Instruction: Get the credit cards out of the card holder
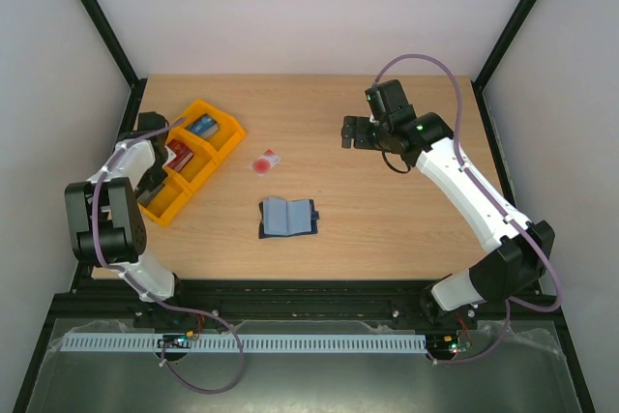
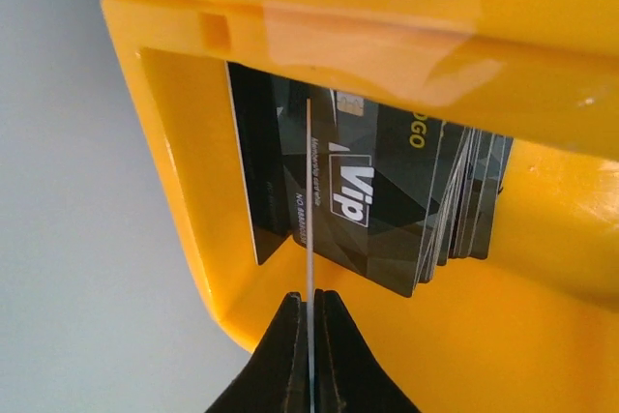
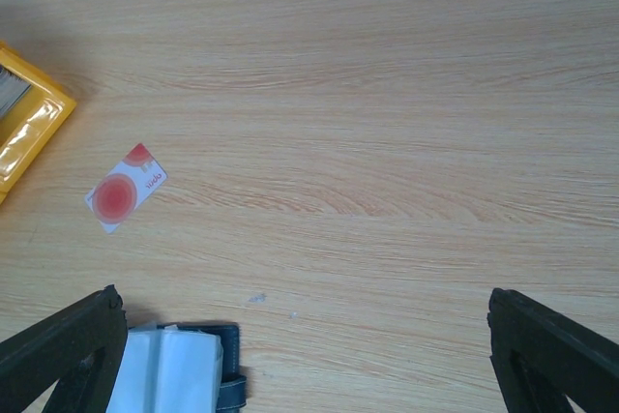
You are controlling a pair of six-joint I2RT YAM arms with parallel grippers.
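The card holder (image 1: 287, 218) lies open on the table, navy outside and light blue inside; its corner also shows in the right wrist view (image 3: 174, 369). A white credit card with a red round mark (image 1: 266, 162) (image 3: 126, 192) lies flat on the wood, apart from the holder. My left gripper (image 1: 155, 176) (image 2: 309, 305) is shut on a thin card (image 2: 309, 191) seen edge-on, held over the orange tray's end compartment. Which card it is I cannot tell. My right gripper (image 1: 350, 131) (image 3: 302, 295) hangs open above bare wood with nothing between its fingers.
The orange three-compartment tray (image 1: 155, 212) (image 2: 542, 336) sits at the table's left. One compartment holds a stack of dark cards lettered "VIP" (image 2: 372, 191); the others hold red (image 1: 181, 154) and blue (image 1: 203, 128) cards. Black frame posts stand at the table's far corners.
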